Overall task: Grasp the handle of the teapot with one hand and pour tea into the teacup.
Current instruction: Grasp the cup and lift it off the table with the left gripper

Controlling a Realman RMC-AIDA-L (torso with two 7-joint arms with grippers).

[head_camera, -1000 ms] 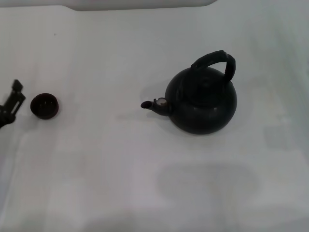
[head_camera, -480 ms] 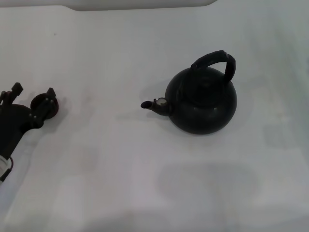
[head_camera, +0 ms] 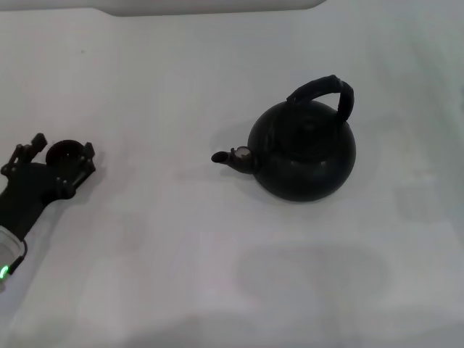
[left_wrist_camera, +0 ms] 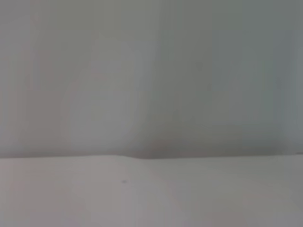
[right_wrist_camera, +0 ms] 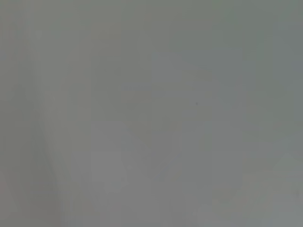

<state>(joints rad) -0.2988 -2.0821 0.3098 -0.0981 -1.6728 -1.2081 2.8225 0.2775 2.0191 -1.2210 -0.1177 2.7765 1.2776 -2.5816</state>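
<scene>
Straddling teacup (head_camera: 66,154) at 9 o'clock: left gripper (head_camera: 61,154), newly advanced, fingers spread | teapot (head_camera: 303,148) untouched, handle (head_camera: 324,92) free | right gripper unseen

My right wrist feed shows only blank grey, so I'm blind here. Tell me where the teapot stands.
Observer: The teapot stands upright on the table, on the robot's right side in the head view, with nothing gripping it.
Operator: Give me the spout direction.
Observer: The spout points to the robot's left, toward the teacup.
Operator: Report the arms.
Observer: The left gripper is at the teacup, jaws open on either side of it. The right gripper shows in no view.
</scene>
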